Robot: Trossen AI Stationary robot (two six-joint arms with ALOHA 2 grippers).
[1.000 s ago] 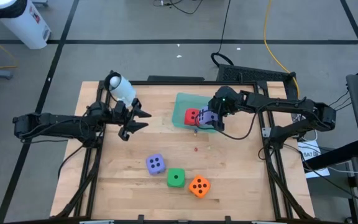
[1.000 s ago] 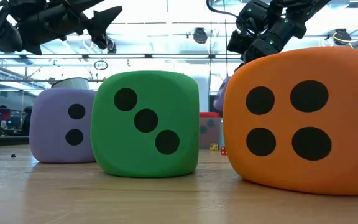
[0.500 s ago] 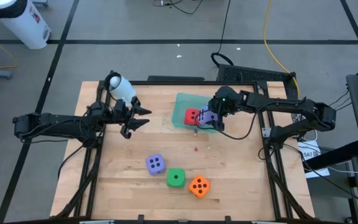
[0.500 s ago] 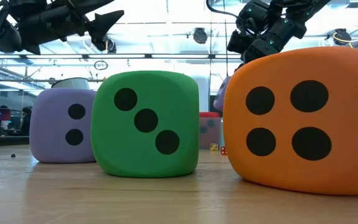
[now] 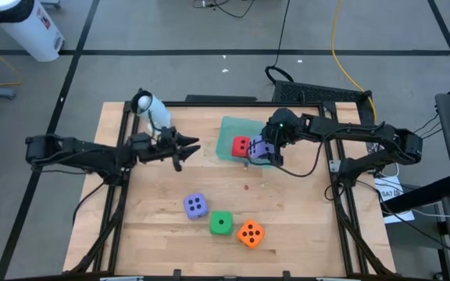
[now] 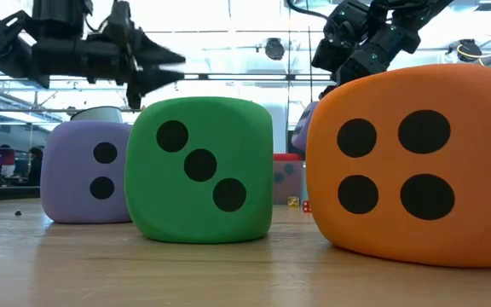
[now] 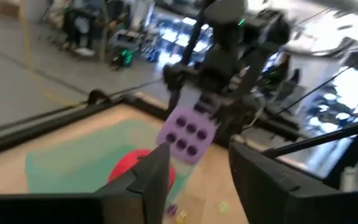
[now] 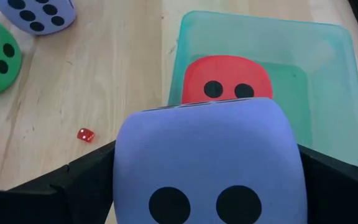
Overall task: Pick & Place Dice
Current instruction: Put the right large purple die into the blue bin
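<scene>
My right gripper [image 5: 262, 150] is shut on a purple die [image 8: 207, 158] and keeps it in the air over the near right part of a teal tray [image 5: 233, 126]. A red die [image 5: 241, 146] lies in that tray. Another purple die [image 5: 196, 205], a green die [image 5: 221, 224] and an orange die [image 5: 250, 233] rest on the wooden table near its front edge. My left gripper [image 5: 187, 147] hovers open and level left of the tray, pointing at it with nothing between its fingers [image 7: 148, 180]. My right gripper pinches the purple die between its two fingers [image 8: 86, 180], one on each of two opposite side faces [image 8: 122, 168]. The fingers slant down from the table's right side. The die is lifted clear above the tray, tilted, with a two-pip face toward the wrist camera.
A white cylinder [image 5: 151, 110] stands at the table's far left, just behind my left arm. A tiny red die [image 8: 85, 134] lies on the wood in front of the tray. Open wood stretches between the tray and the three dice at the front.
My left gripper has moved toward the table's right, toward the tray, and has sunk a little while its wrist rolled; it now points level at the tray. My right gripper and its purple die have kept still.
</scene>
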